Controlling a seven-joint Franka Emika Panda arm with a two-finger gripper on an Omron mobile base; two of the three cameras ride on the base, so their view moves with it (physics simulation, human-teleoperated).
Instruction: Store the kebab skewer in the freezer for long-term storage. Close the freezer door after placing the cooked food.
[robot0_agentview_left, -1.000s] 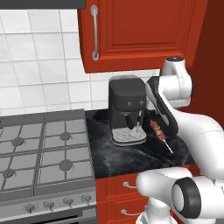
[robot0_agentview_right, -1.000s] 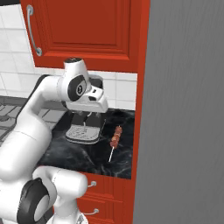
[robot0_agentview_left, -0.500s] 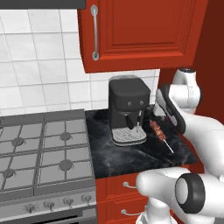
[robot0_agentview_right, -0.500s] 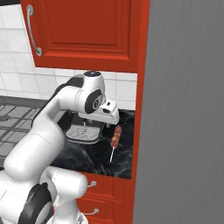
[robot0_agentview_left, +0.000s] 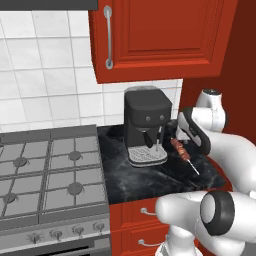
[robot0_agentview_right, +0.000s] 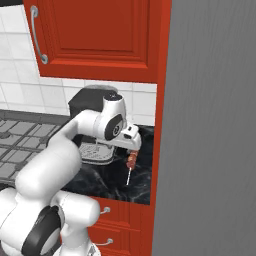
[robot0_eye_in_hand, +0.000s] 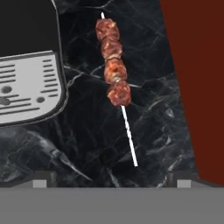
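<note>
The kebab skewer (robot0_eye_in_hand: 113, 65), a thin pale stick with several reddish-brown meat chunks at one end, lies flat on the black marble counter (robot0_eye_in_hand: 87, 144), just right of the coffee machine. It also appears as a small skewer (robot0_agentview_left: 181, 150) in the left base view and as the same skewer (robot0_agentview_right: 131, 161) in the right base view. My gripper (robot0_eye_in_hand: 112, 181) hangs above it, open and holding nothing, its tips standing apart on either side of the stick's bare end. From the base the gripper (robot0_agentview_left: 179, 134) (robot0_agentview_right: 133, 148) sits just over the meat end. A flat grey refrigerator face (robot0_agentview_right: 215, 125) rises at the right; I cannot tell whether it is the freezer door.
A black coffee machine (robot0_agentview_left: 146, 125) with a grey drip tray (robot0_eye_in_hand: 28, 87) stands left of the skewer. A red cabinet side (robot0_eye_in_hand: 197, 78) walls the counter on the right. Red wall cabinets (robot0_agentview_left: 160, 35) hang above, and a gas stove (robot0_agentview_left: 50, 170) lies to the left.
The arm has swung right and down, bringing the hand from beside the coffee machine to right over the skewer. The skewer has not moved. The jaws stay open.
</note>
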